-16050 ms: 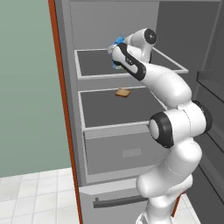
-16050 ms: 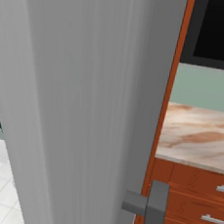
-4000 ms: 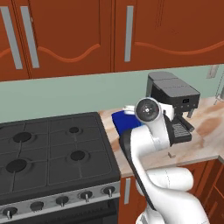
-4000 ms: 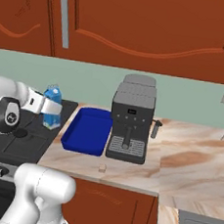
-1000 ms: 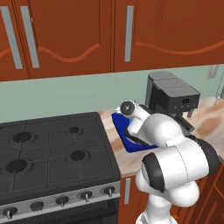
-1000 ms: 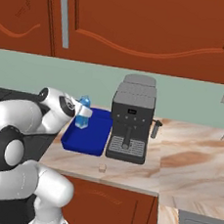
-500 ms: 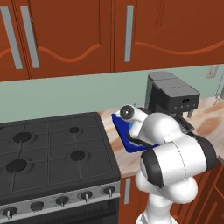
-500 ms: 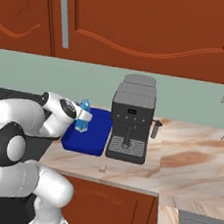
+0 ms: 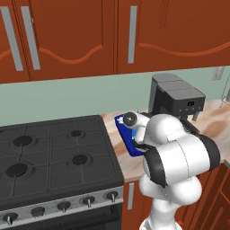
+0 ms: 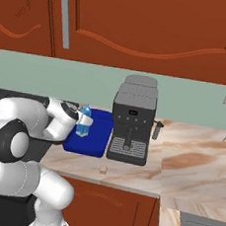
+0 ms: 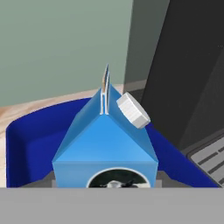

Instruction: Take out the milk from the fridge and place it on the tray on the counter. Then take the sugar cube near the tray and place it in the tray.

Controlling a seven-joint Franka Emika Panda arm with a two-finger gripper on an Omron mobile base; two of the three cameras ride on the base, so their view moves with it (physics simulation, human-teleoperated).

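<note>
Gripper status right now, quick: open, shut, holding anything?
Gripper: jaws shut on the milk, held upright over the tray.

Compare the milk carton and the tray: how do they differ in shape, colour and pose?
The milk carton is tall and narrow; the tray is shallow and much wider. The carton is bright light blue, the tray dark blue. The carton stands upright over the tray, which lies flat on the counter. Both are blue.
</note>
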